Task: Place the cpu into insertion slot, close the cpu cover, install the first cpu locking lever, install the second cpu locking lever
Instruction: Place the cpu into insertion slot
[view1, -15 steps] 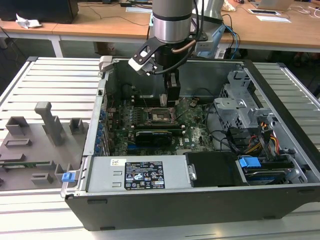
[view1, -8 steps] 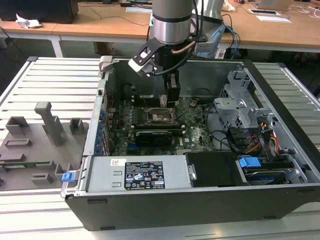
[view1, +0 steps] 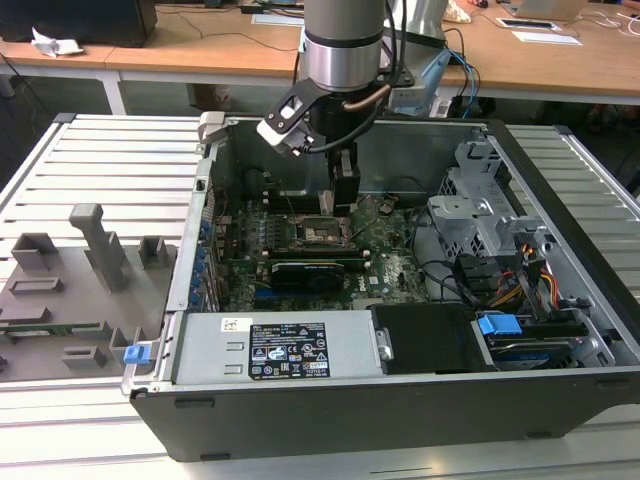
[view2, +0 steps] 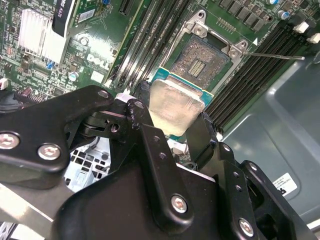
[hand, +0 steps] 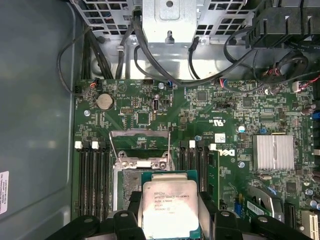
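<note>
Near one insertion slot (view2: 207, 62): hand (view2: 172, 114) grips one cpu (view2: 176, 102).

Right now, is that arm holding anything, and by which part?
Yes: the gripper holds the cpu, its black fingers pinching two opposite edges and leaving the silver top bare.

We see the cpu (hand: 170, 207), a small flat square chip with a pale silver metal top on a green base. It is pinched at two opposite edges by the gripper (view2: 172, 117) and lies roughly level, not seated, over one edge of the insertion slot (view2: 202, 62). That slot is a dark square socket of fine contacts, lying bare in the green motherboard (hand: 150, 107). The cpu cover (hand: 141, 161), a thin grey metal frame, stands swung open along one side of the slot.
</note>
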